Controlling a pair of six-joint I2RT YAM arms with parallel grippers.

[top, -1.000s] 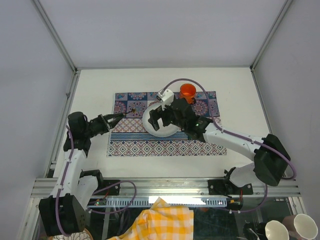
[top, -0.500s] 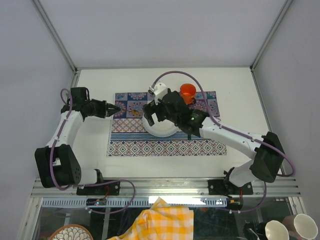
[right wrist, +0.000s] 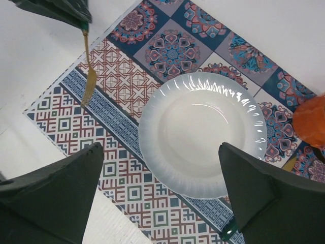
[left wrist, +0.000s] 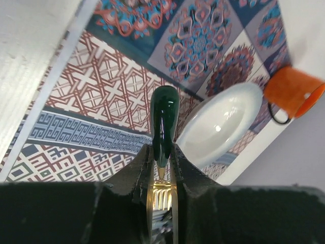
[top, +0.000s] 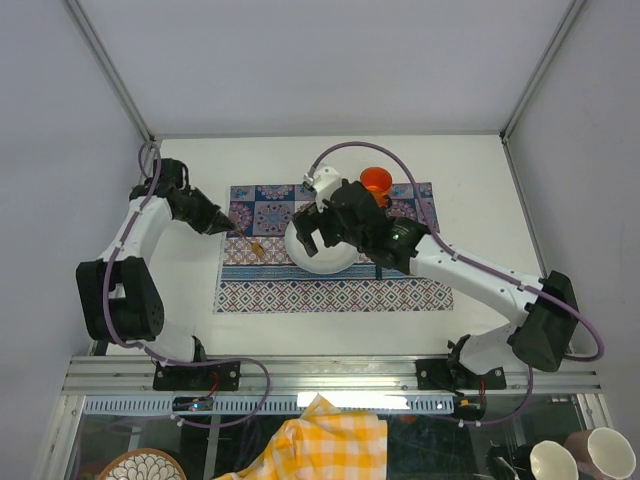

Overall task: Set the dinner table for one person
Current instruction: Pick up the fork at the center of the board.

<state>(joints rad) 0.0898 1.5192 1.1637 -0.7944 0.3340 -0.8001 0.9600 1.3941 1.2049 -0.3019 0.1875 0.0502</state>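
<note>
A white plate (top: 322,255) lies on the blue-and-purple patterned cloth (top: 300,292) on the white dinner table (top: 185,300). An orange cup (top: 376,181) stands on the cloth behind the plate. My left gripper (top: 226,226) is shut on a fork with a green handle (left wrist: 163,119) and gold tines. The fork's gold end (right wrist: 90,84) hangs over the cloth to the left of the plate (right wrist: 200,134). My right gripper (top: 314,232) is open and empty above the plate, and its jaws (right wrist: 161,147) are high over the plate's left part.
A green utensil tip (right wrist: 227,235) shows on the cloth right of the plate, mostly hidden. Aluminium rails (top: 130,120) edge the table. Below the front rail are a yellow checked cloth (top: 320,440), two cups (top: 552,462) and a patterned bowl (top: 140,468).
My left arm lowered and turned its gripper, which now points down-right, with the fork over the cloth's left part. My right gripper stayed over the plate, shifting slightly.
</note>
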